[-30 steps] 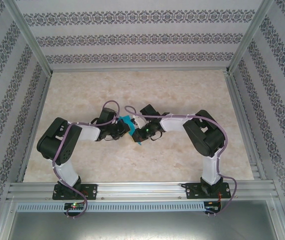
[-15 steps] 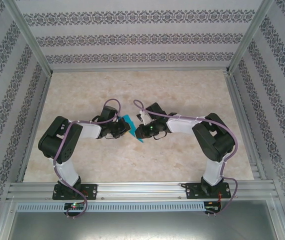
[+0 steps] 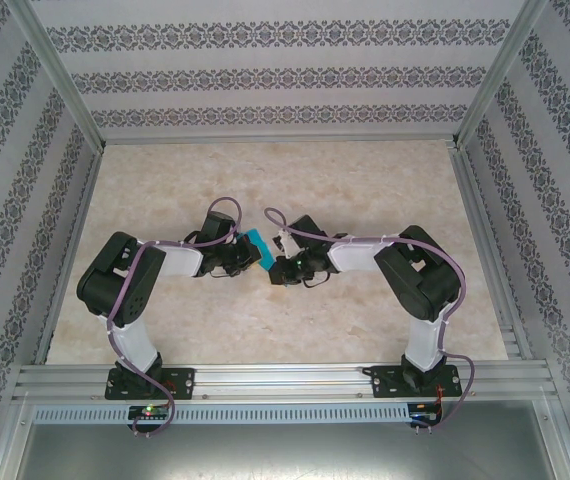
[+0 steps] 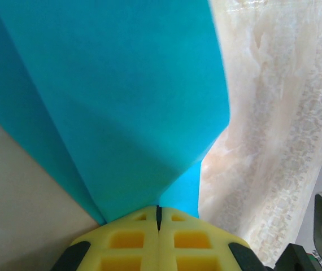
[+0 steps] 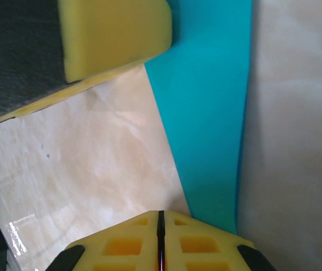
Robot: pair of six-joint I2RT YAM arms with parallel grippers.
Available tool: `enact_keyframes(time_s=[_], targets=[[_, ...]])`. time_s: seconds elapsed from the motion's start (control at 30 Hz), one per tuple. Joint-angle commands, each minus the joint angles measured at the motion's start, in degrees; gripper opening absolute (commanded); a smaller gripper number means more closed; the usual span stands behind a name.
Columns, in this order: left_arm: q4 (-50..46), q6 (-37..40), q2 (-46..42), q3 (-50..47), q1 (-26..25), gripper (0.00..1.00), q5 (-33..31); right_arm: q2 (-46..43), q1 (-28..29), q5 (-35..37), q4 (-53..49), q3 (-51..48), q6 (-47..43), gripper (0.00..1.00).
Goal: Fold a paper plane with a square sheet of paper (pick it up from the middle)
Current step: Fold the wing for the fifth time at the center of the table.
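Teal paper (image 4: 121,101) at mid-desk (image 3: 365,190).
Left claw (image 4: 158,212) clamps it; right claw (image 5: 161,215) is pressed together, paper running just beside it.

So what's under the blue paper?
Past the edges of the blue paper you can see the marbled table. The left pincer pinches one end of it. Whatever sits straight beneath the paper is covered by it.

Lab robot cell: aluminium frame (image 3: 285,378), wallpaper-patterned walls (image 3: 265,75), marble-look table (image 3: 365,180)
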Motion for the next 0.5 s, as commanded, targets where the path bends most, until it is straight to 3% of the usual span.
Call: enact_keyframes(time_s=[0.0, 0.27, 0.47], targets=[[-2.97, 0.74, 1.86, -0.7, -0.17, 0.07, -1.72, 1.26, -1.16, 1.05, 1.96, -3.02, -1.93, 0.09], [-3.41, 0.75, 2.0, -0.38, -0.2, 0.06, -1.82, -4.11, -2.27, -2.44, 7.49, -5.17, 0.0, 0.1], [-3.32, 0.79, 1.94, -0.41, -0.19, 0.06, -1.65, -5.15, -2.63, -0.06, 5.56, -1.22, 2.37, 0.08]])
